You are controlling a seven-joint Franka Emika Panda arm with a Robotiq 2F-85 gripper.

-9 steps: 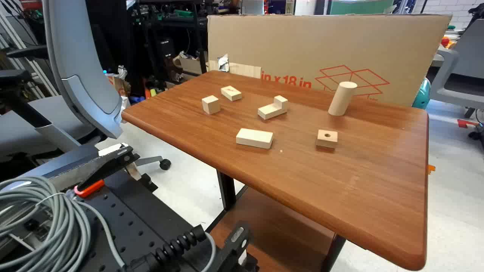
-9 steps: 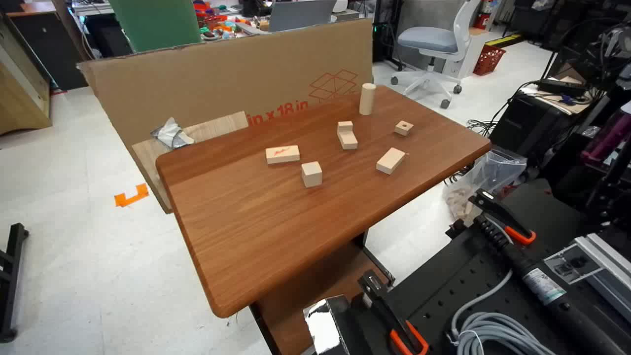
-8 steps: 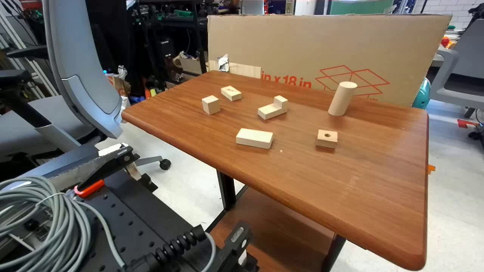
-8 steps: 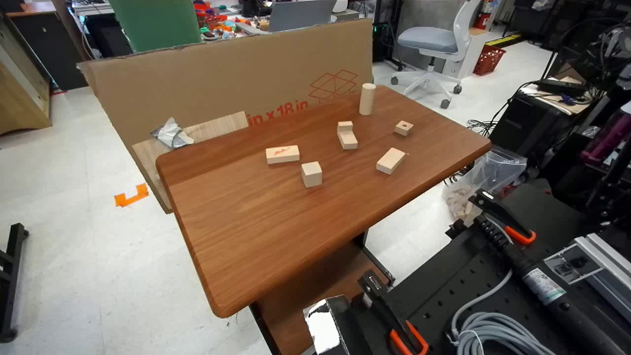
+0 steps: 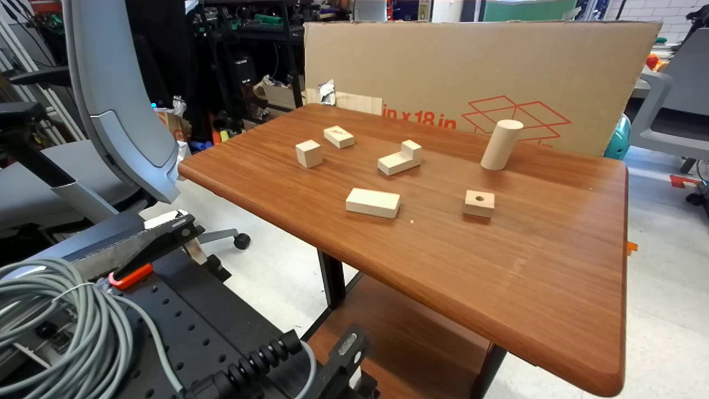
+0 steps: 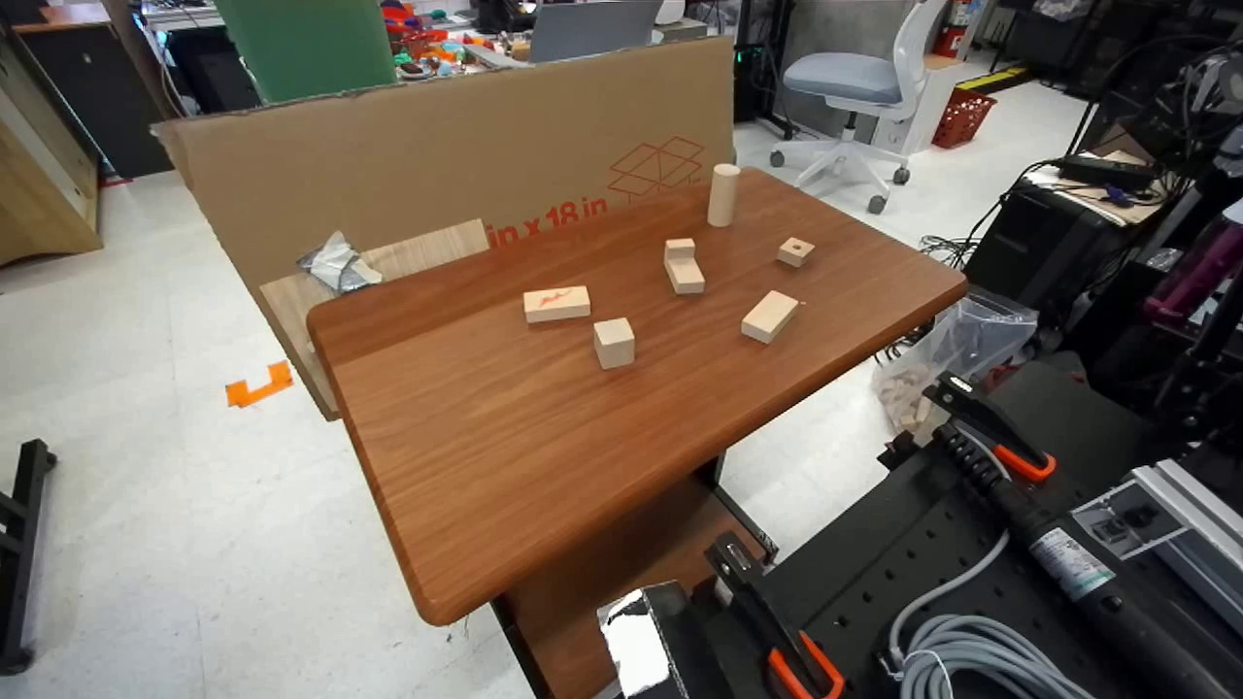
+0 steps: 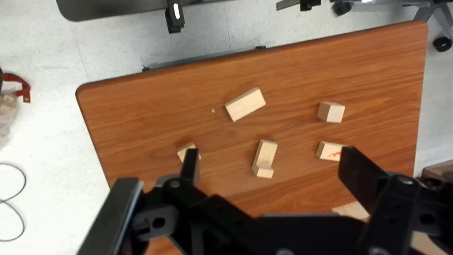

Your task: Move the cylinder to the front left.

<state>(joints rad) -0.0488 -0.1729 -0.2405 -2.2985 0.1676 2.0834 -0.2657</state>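
Plainly, the gripper [image 7: 269, 157] gapes wide; I'd lower it straight around the upright cylinder [image 5: 501, 145], two o'clock on the table [image 5: 437, 249].

Looks bare, smooth and matt in the wood of the cylinder [image 5: 501, 145] and the blocks [image 5: 373, 203], wood-grained and faintly glossy on the tabletop [image 5: 498, 260]. Shows dull cardboard in the panel [image 6: 437, 136] along the far side, and crinkled, foil-like shine on the silvery patch [image 6: 338, 265] at far left. Looks mostly matt on the gripper [image 7: 268, 159].
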